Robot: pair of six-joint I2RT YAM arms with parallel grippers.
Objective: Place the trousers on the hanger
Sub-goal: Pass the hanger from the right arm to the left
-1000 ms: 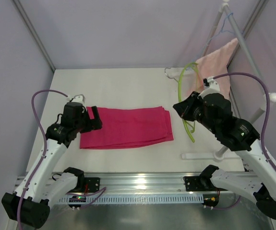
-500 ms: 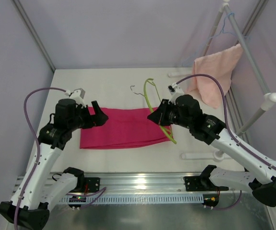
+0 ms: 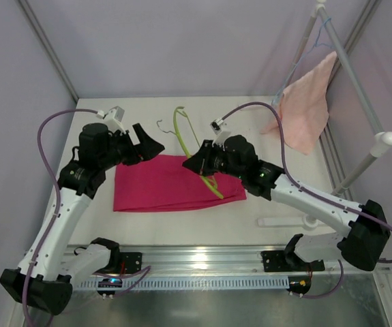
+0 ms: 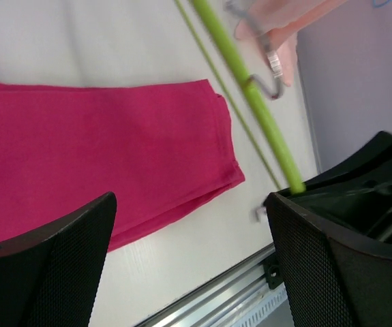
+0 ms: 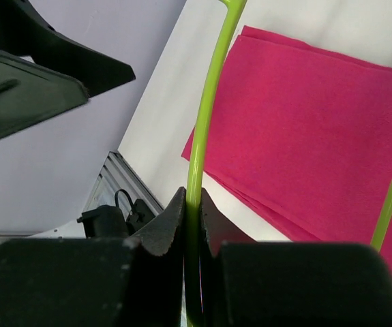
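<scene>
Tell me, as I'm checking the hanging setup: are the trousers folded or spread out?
Folded. The trousers lie flat as a neat rectangle, with stacked layer edges showing at one end; no separate legs show.

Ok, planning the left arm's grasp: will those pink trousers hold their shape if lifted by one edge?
Probably not. The trousers lie flat in thin folded layers, so they would likely droop and unfold. They look light; on the smooth table a push may just bunch them.

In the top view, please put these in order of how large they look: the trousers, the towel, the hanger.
1. trousers: the widest patch of cloth.
2. towel: a smaller patch. It hangs higher up, so its real size is unsure.
3. hanger: nearly as long as the towel, but only thin lines.
</scene>
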